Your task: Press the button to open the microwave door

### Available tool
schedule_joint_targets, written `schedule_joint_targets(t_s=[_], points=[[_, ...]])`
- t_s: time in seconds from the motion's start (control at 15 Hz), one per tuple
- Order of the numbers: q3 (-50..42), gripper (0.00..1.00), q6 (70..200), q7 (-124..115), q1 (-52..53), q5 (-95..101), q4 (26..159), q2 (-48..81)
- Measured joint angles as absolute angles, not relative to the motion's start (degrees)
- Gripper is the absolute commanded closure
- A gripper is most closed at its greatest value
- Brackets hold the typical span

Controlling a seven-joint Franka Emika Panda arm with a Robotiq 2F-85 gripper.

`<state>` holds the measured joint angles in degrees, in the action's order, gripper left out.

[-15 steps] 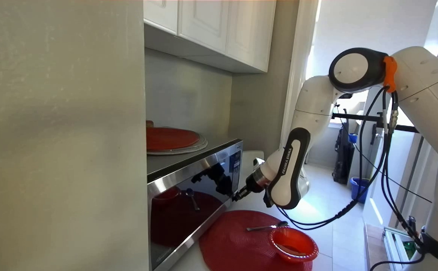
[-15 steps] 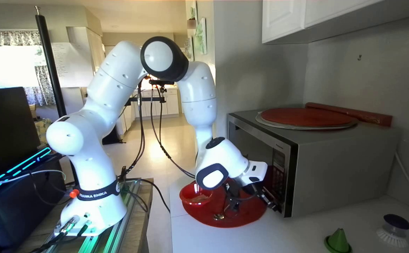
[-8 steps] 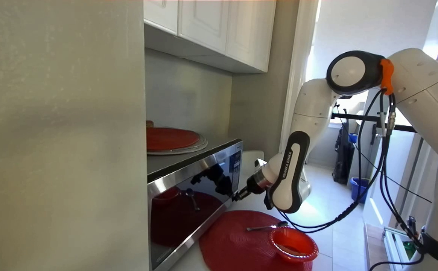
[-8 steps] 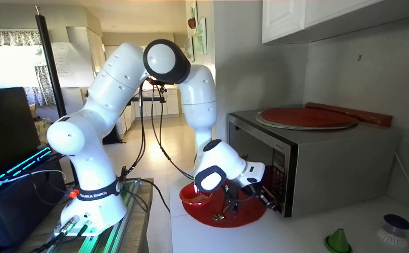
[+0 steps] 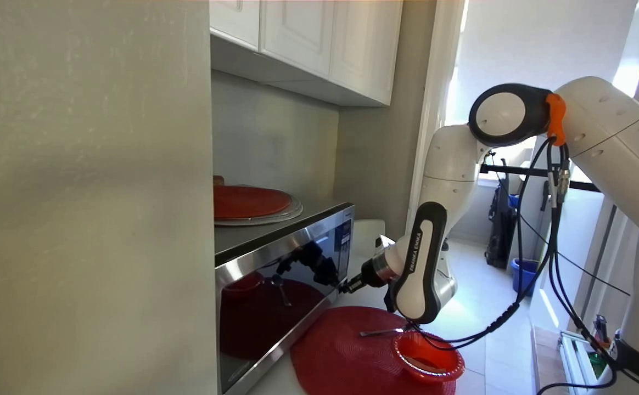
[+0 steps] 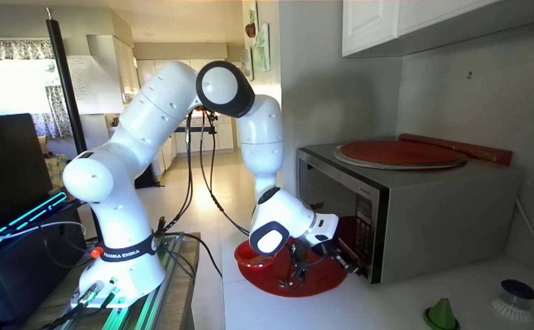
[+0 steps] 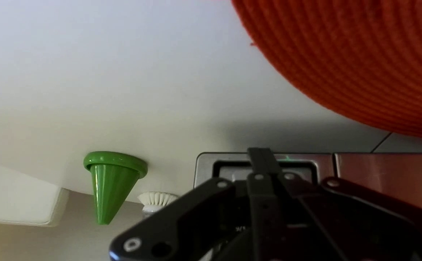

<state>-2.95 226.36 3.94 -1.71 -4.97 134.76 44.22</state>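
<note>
Claw (image 7: pixel 261 153): clenched, at btn. (image 7: pixel 300 172); contact unclear.
Mwave door (image 5: pixel 267 318): closed, just beside claw, to R in wrist view.

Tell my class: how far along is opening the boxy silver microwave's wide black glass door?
Done: the black two-fingered gripper is shut, overlapping the grey rectangular button in the wrist view.
In hand: probably the press; contact unclear.
Left: opening the closed door.

In an exterior view, the camera looks past a near wall (image 5: pixel 89 197) along the microwave door (image 5: pixel 281 302). In an exterior view, the camera looks back from the keypad (image 6: pixel 363 236) end. Both exterior views share the arm (image 6: pixel 223 87) and bowl (image 5: pixel 432 344). The wrist view looks closely past the gripper (image 7: pixel 263 152) onto the counter (image 7: pixel 142 72).
</note>
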Motion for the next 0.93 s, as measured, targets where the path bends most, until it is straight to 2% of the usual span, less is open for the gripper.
schedule_joint_targets(t_s=[0.93], points=[[-4.28,1.0,229.34,4.63,-0.56,-6.23,134.41,45.54]])
